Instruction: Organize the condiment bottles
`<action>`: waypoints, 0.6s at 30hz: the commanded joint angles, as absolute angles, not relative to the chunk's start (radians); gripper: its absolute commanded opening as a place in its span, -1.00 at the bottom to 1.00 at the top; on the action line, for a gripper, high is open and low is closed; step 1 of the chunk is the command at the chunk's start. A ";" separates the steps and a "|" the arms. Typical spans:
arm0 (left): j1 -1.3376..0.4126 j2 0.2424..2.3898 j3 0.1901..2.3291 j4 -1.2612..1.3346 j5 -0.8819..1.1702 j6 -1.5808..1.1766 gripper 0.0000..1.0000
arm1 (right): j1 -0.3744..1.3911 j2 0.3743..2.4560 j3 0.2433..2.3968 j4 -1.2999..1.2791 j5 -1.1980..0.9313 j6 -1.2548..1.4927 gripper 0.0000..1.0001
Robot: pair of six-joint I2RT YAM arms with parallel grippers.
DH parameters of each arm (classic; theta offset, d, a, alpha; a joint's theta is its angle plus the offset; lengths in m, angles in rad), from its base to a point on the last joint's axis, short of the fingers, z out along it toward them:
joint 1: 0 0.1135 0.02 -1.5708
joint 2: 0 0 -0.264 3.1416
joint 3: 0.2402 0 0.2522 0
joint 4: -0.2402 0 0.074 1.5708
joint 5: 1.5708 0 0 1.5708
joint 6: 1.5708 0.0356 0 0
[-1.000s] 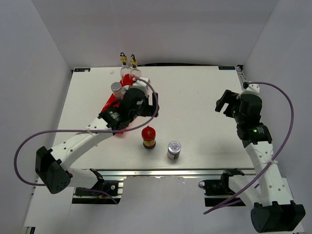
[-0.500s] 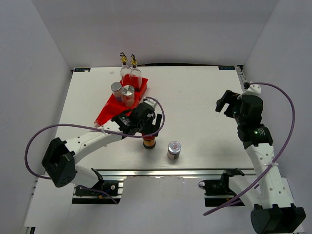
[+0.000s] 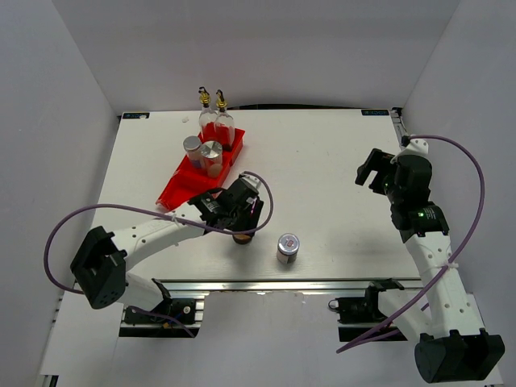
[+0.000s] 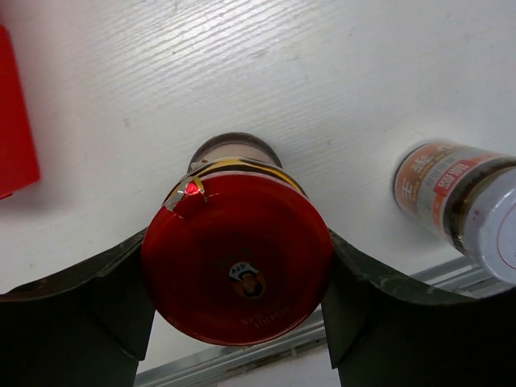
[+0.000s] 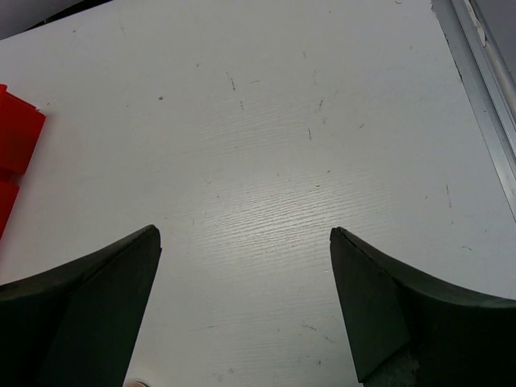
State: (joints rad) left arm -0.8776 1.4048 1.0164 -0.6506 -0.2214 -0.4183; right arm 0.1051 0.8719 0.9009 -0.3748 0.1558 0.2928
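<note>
Straddling the red-lidded jar (image 4: 238,258) with the left gripper (image 4: 238,240), jaws spread wide.

Standing upright on the white table (image 3: 322,161), right between the two jaws, red lid filling the gap from side to side; cannot tell if touching the fingers (image 4: 72,306). Just outside one jaw, near but apart: the silver-lidded jar (image 4: 459,210), upright too. Out past the other jaw: a corner of the red tray (image 4: 16,121), holding two glass cruets (image 3: 205,121) and two silver-capped shakers (image 3: 212,153). Well apart from those jaws, over on the other side: the right gripper (image 5: 242,234), jaws spread wide as well, with tabletop showing between them.
</note>
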 commanded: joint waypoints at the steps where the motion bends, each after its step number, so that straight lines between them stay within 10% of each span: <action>1: -0.879 1.376 1.081 -0.637 -0.299 -0.422 -0.63 | 0.103 0.861 0.902 -0.353 0.170 0.301 0.79; 3: -0.879 1.352 1.106 -0.646 -0.342 -0.429 -0.99 | 0.103 0.864 0.903 -0.356 0.167 0.299 0.79; 10: -0.871 1.278 1.285 -0.638 -0.782 -0.451 -1.00 | 0.103 0.871 0.896 -0.344 0.155 0.301 0.79; 18: -0.612 1.275 1.347 -0.611 -0.798 -0.479 -1.00 | 0.103 0.884 0.900 -0.348 0.179 0.290 0.79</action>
